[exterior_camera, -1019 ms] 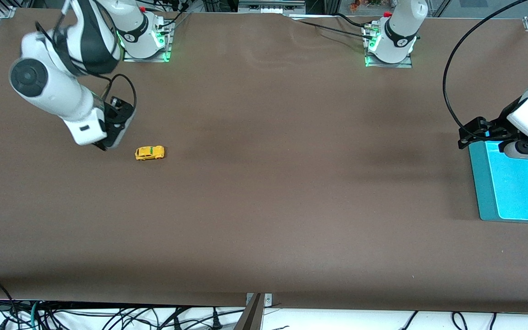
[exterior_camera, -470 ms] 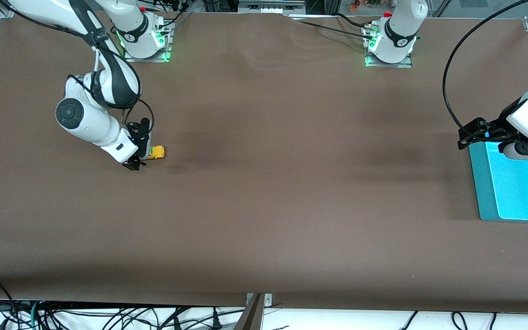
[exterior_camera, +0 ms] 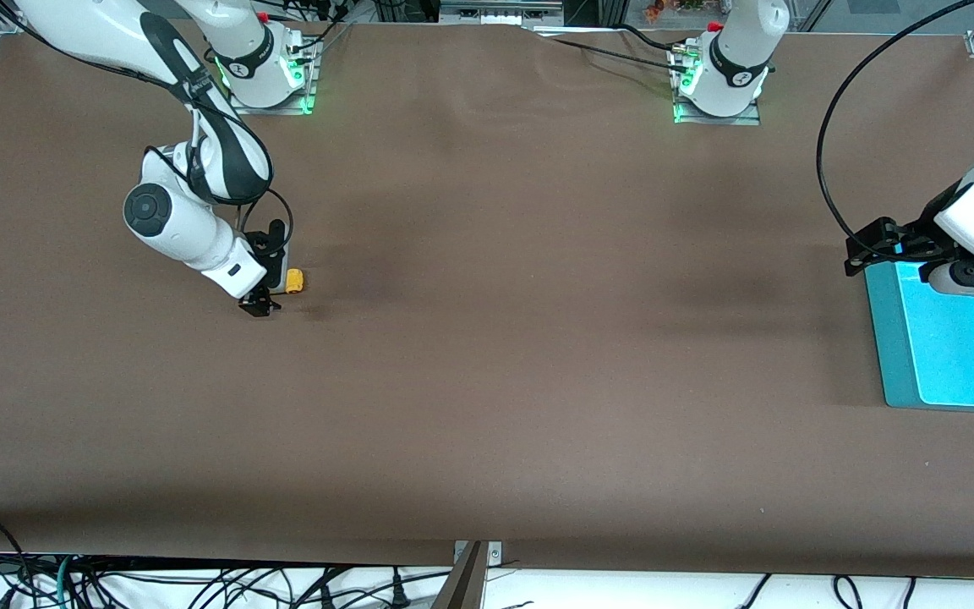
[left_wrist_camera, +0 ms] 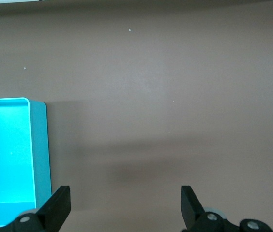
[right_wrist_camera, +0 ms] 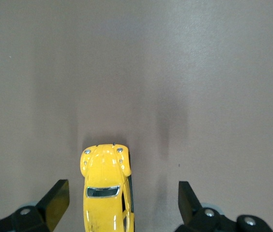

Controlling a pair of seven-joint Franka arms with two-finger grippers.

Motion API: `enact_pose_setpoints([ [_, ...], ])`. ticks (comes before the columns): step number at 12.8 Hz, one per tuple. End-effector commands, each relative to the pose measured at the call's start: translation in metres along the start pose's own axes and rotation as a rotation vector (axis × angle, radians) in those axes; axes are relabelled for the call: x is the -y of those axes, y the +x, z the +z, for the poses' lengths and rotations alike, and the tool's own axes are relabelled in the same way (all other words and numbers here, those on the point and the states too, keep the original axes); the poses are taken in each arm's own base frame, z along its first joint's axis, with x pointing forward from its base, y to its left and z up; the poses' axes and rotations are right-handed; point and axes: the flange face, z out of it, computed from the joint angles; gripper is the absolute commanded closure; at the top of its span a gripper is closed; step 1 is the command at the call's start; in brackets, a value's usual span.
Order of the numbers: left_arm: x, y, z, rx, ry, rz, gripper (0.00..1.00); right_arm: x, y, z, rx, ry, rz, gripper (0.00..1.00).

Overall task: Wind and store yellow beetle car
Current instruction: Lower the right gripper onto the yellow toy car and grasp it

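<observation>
The yellow beetle car point(exterior_camera: 293, 281) stands on the brown table toward the right arm's end, mostly hidden under my right gripper point(exterior_camera: 267, 292). In the right wrist view the yellow beetle car point(right_wrist_camera: 106, 191) lies between the open fingers, closer to one finger, touching neither; the right gripper point(right_wrist_camera: 122, 203) is low above it. My left gripper point(exterior_camera: 863, 254) is open and empty at the edge of the turquoise tray point(exterior_camera: 884, 338). It also shows in the left wrist view point(left_wrist_camera: 126, 208).
The turquoise tray's wall point(left_wrist_camera: 40, 154) shows beside the left fingers in the left wrist view. Both arm bases stand along the table's edge farthest from the front camera. Cables hang below the table's near edge.
My right arm swung down and toward the car, then lowered its open gripper over it, so the car is now mostly covered. The car and the left arm have not moved.
</observation>
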Motion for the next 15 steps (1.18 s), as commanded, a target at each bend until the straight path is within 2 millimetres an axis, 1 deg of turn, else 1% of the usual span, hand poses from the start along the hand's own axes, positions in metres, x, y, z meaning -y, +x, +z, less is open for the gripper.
enact_pose_setpoints([
  [1,0.001,0.004,-0.006,-0.006,0.009,-0.006,0.0,0.008,-0.014,0.011,0.001,-0.022,-0.016,0.04],
  [3,0.001,0.004,-0.006,-0.006,0.009,-0.006,0.0,0.011,-0.023,0.014,0.005,-0.015,-0.012,0.04],
  [5,0.001,0.004,-0.006,-0.006,0.009,-0.006,0.0,0.016,-0.024,0.019,0.006,-0.015,-0.014,0.05],
  [6,0.001,0.004,-0.006,-0.006,0.009,-0.006,0.0,0.02,-0.028,0.022,0.007,-0.015,-0.008,0.1],
  [9,0.001,0.004,-0.006,-0.006,0.009,-0.006,0.0,0.022,-0.028,0.023,0.008,-0.018,-0.006,0.38],
  [10,0.002,0.004,-0.006,-0.006,0.009,-0.006,0.0,0.022,-0.029,0.023,0.008,-0.017,-0.008,0.4],
  [12,0.003,0.003,-0.006,-0.006,0.01,-0.008,0.0,0.022,-0.029,0.023,0.008,-0.017,-0.014,0.52],
  [15,0.0,0.004,-0.006,-0.006,0.009,-0.006,0.0,0.022,-0.029,0.024,0.008,-0.017,-0.022,0.78],
])
